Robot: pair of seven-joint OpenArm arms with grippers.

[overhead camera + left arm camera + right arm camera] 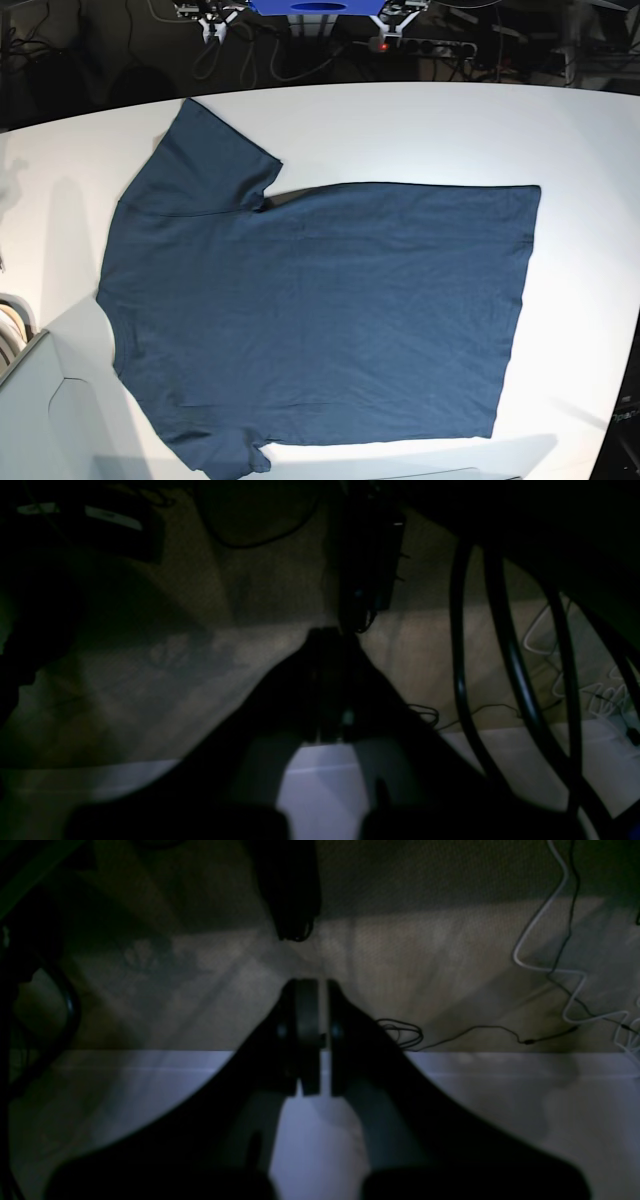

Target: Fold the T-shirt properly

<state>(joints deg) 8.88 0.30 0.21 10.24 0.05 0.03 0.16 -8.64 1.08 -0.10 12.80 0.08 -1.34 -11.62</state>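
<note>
Base view: the T-shirt [320,320] lies spread flat on the white bench [420,130], neck to the view's left, hem to its right, one sleeve angled outward; flat spreading presumably prepares it for folding. Neither arm reaches over the cloth. Wrist views: left pincer [327,645] and right pincer [315,990] both drawn together, empty, hanging beyond the bench edge.

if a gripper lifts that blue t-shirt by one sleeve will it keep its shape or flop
Likely it flops: the T-shirt lies flat as thin cloth with soft wrinkles, so the rest would probably hang and bunch. It looks light for its spread, so one pinch should lift it. Pushed across the smooth white table, it would probably crumple and fold over itself rather than slide as one piece.
</note>
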